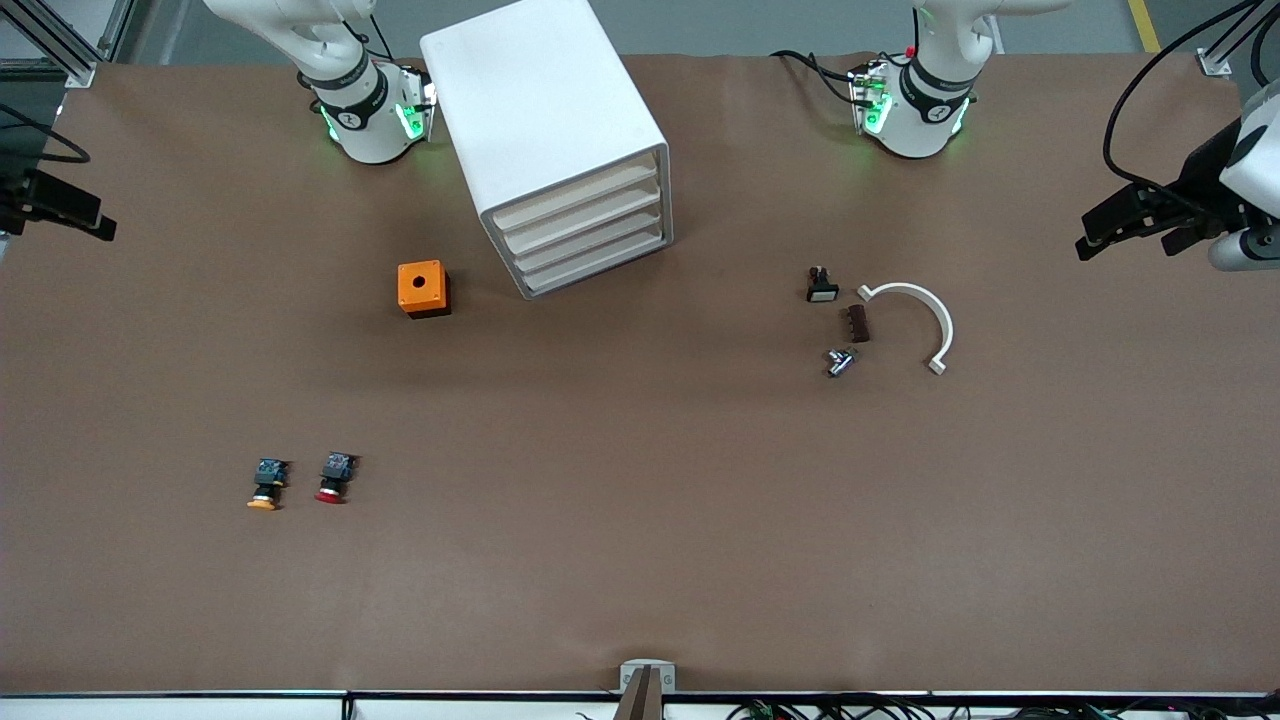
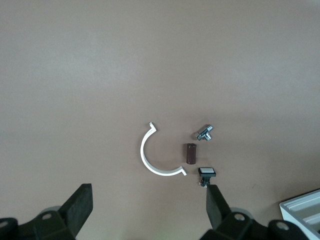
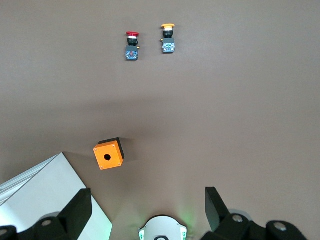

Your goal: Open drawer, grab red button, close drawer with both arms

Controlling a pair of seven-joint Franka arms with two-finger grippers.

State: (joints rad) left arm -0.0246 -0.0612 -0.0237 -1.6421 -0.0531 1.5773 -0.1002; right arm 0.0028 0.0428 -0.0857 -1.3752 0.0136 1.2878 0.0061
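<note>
Right gripper — well apart from button

Red button: open above; orange-capped button just beside.

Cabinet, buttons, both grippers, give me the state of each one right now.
Cabinet: all four drawers shut.
Red button: lying on its side on the table, beside the orange button.
Left gripper: open, empty.
Right gripper: open, empty.
</note>
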